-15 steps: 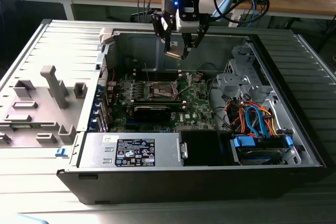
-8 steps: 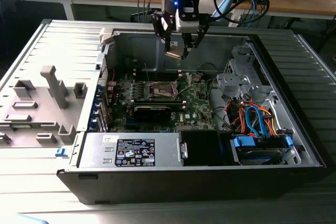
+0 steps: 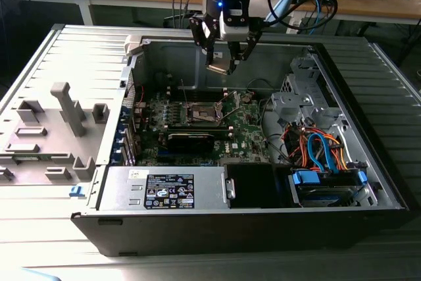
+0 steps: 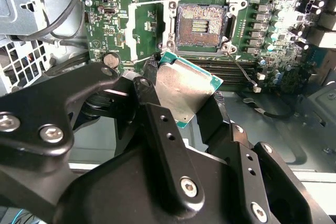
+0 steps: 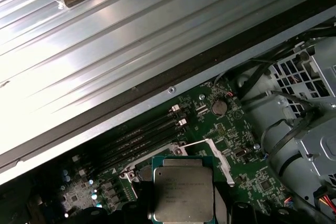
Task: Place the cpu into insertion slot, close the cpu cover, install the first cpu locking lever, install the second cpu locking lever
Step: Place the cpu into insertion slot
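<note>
Gripper (image 3: 223, 60) is hanging in the upper middle of the exterior view, over the open computer case (image 3: 230, 227). Its fingers (image 4: 149, 90) are clamped on two opposite edges of the cpu (image 4: 184, 85). The chip's tilted a bit, with its silver top showing in both wrist views. It's up in the air, well above the green board (image 3: 247, 126). The insertion slot (image 4: 202, 24) sits around the middle of the exterior frame, bare, gold pin field fully exposed. The cpu cover (image 4: 140, 30) is flipped open and sits just beside the slot.
</note>
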Tool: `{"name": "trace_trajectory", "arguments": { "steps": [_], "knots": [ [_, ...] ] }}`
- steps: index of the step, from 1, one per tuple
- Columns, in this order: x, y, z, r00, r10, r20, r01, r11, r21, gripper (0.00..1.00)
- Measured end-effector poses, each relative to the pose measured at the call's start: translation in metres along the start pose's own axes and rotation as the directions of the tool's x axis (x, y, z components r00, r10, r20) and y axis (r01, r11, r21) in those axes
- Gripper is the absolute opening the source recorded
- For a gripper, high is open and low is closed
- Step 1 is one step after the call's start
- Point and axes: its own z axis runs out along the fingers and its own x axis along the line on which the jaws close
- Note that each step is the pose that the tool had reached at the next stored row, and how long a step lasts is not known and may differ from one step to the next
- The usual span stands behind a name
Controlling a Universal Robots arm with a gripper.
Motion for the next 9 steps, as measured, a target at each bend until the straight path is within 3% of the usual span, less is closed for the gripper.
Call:
{"name": "trace_trajectory", "arguments": {
  "steps": [9],
  "knots": [
    [0.0000,0.0000,0.0006,0.9999,0.012,0.0015,-0.012,0.9999,0.0022,0.55]
  ]
}}
